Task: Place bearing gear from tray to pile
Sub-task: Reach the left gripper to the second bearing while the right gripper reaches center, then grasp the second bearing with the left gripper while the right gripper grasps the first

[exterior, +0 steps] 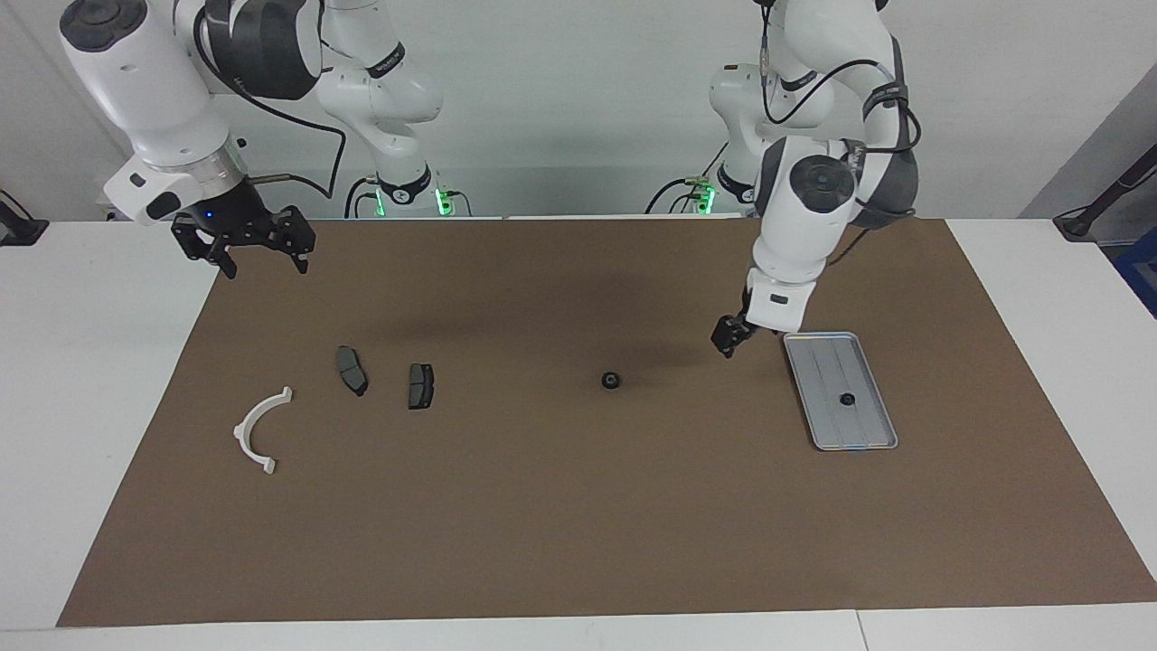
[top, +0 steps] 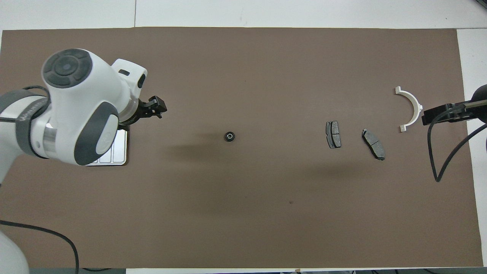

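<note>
Landmark: the tray [exterior: 841,391], at the left arm's end of the brown mat [exterior: 578,506].

Right gripper [exterior: 262,258]: raised over the mat's edge at the right arm's end, well apart from the tray; jaws spread open, holding nothing. This arm waits. In the overhead view only its dark tip shows, cut off at the frame edge.

Pile: white bracket [exterior: 260,429] and two dark pads [exterior: 352,370] [exterior: 420,386], well apart from the tray toward the right arm's end.

Gear [exterior: 611,380]: on the mat between pile and tray, about midway, touching neither.

Left gripper [exterior: 730,336]: raised well above the mat just beside the tray's inner long side. Jaw state cannot be told; nothing is visibly held.

Tray: one small dark part [exterior: 847,399] lies on it, too small to identify. In the overhead view the left arm hides most of the tray [top: 114,152].
</note>
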